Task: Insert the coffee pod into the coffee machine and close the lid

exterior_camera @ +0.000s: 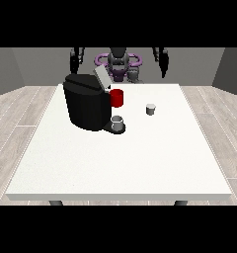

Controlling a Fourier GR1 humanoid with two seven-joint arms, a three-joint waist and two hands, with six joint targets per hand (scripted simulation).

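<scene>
A broad, matte white worktop (115, 168) stands on pale wood-plank flooring (17, 113) between grey walls. The small grey cylindrical coffee pod (150, 109) sits upright below the hand at the view's right (163, 63), beside the boxy black coffee machine (87, 101), whose lid (101, 78) is raised. Both that hand and the hand at the view's left (76, 59) hang above the far edge; whether their fingers are spread or curled cannot be told.

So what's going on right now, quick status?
Both hands raised, off the table: view's left, view's right. Small grey coffee pod untouched on the white table. Black coffee machine, lid up. Nothing between pod and machine.
</scene>
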